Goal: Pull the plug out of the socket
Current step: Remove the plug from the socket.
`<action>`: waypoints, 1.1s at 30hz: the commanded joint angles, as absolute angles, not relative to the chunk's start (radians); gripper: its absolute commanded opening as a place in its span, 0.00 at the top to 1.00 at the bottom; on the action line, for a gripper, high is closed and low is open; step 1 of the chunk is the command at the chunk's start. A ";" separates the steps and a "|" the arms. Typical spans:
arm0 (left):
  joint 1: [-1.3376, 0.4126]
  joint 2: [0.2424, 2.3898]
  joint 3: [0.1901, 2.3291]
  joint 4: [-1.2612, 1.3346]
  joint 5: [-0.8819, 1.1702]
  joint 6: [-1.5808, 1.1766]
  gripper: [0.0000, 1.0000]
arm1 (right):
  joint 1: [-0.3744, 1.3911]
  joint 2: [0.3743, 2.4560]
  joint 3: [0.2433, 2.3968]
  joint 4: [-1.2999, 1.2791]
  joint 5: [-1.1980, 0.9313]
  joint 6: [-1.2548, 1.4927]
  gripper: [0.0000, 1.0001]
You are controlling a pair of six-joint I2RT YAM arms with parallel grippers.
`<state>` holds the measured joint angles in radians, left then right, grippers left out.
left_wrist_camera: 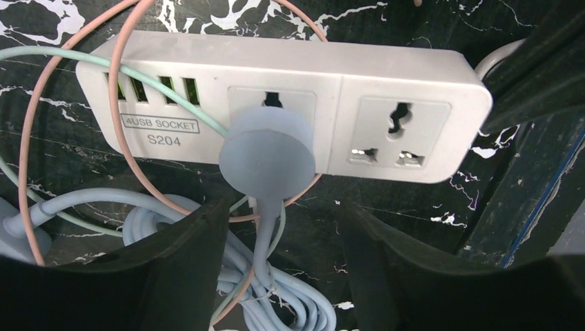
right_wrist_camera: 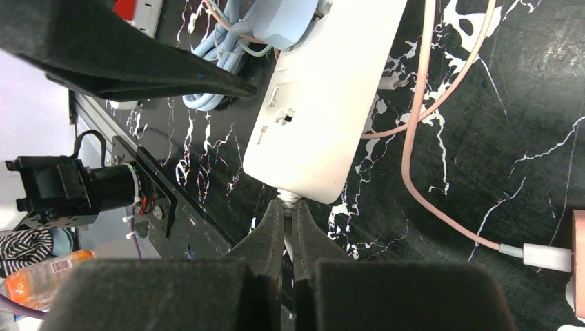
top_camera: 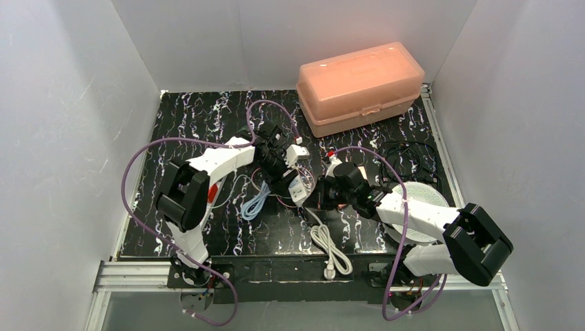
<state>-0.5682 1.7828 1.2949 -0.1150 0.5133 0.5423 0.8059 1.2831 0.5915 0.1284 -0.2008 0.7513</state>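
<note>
The white socket strip [left_wrist_camera: 207, 69] lies on the black marbled table with a round blue plug [left_wrist_camera: 268, 157] seated in its left outlet. My left gripper [left_wrist_camera: 283, 227] hangs just below the plug, open. Its black fingers [left_wrist_camera: 179, 269] stand on either side of the plug's blue cable and do not press on it. My right gripper [right_wrist_camera: 290, 210] is shut on the strip's white cord [right_wrist_camera: 290, 198], right where the cord leaves the strip's end [right_wrist_camera: 324, 103]. From above, both grippers meet at the strip [top_camera: 301, 187] in mid-table.
A coil of blue cable [top_camera: 256, 203] lies left of the strip and a white cord coil [top_camera: 330, 245] near the front edge. A thin pink cable [right_wrist_camera: 412, 124] loops around the strip. An orange lidded box [top_camera: 360, 86] stands at the back right. A white disc [top_camera: 421, 200] lies under the right arm.
</note>
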 commanded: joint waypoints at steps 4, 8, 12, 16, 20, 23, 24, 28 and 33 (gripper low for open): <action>-0.575 1.831 1.353 -0.266 0.532 0.542 0.47 | 0.815 1.249 0.606 0.189 -0.221 0.739 0.99; -0.575 1.832 1.363 -0.277 0.551 0.559 0.73 | 0.815 1.244 0.597 0.197 -0.219 0.744 0.99; -0.575 1.835 1.388 -0.314 0.570 0.563 1.00 | 0.815 1.244 0.595 0.194 -0.216 0.745 0.99; -0.575 1.809 1.414 -0.338 0.579 0.534 1.00 | 0.814 1.242 0.585 0.189 -0.205 0.762 0.71; -0.574 1.760 1.421 -0.351 0.588 0.492 1.00 | 0.785 1.249 0.564 0.230 -0.248 0.804 0.49; -0.574 1.724 1.413 -0.347 0.599 0.465 1.00 | 0.747 1.267 0.551 0.291 -0.317 0.839 0.27; -0.574 1.716 1.411 -0.348 0.603 0.459 1.00 | 0.737 1.272 0.545 0.328 -0.337 0.849 0.25; -0.574 1.677 1.391 -0.344 0.612 0.449 1.00 | 0.716 1.297 0.547 0.386 -0.374 0.869 0.19; -0.575 1.633 1.353 -0.323 0.618 0.456 1.00 | 0.700 1.360 0.577 0.446 -0.422 0.890 0.17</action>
<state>-0.5697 1.7386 1.3769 -0.2222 0.5152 0.4778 0.7105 1.3193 0.5461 0.3408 -0.3584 0.8627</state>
